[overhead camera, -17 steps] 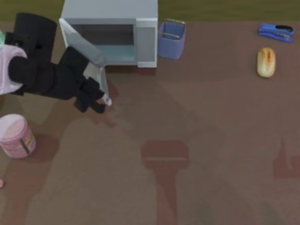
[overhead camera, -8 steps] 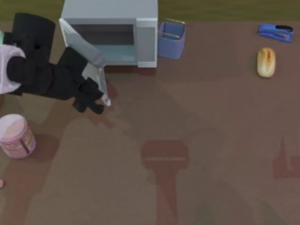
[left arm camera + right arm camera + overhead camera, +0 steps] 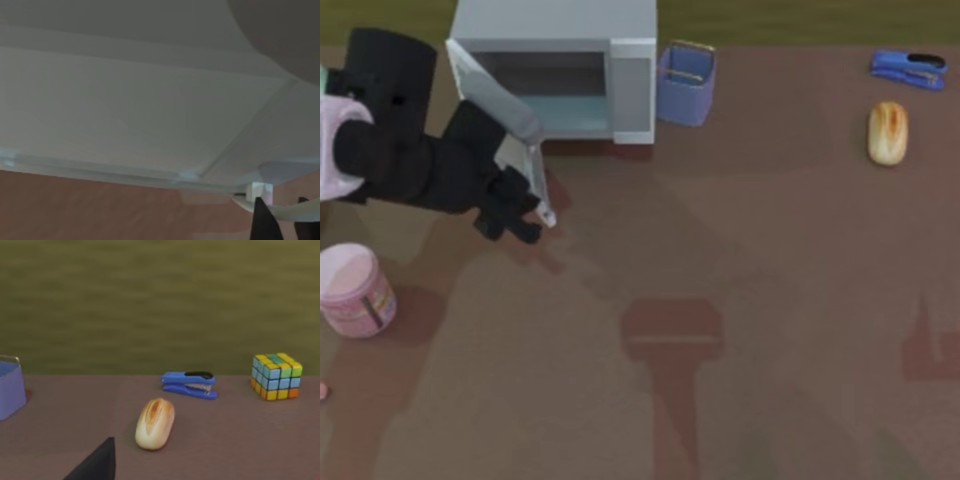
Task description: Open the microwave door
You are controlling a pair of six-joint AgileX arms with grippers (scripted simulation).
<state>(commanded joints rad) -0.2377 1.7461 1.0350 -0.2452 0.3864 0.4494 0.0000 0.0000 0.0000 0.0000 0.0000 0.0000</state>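
left gripper fingers pinch door free edge | door runs 11-to-5 from microwave hinge | right arm unseen, fingers: cannot tell

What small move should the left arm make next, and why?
Probably keep swinging the door outward toward the table's left. It stands only partly open from the microwave, and the left gripper is at its free edge. The right arm is out of the top view.
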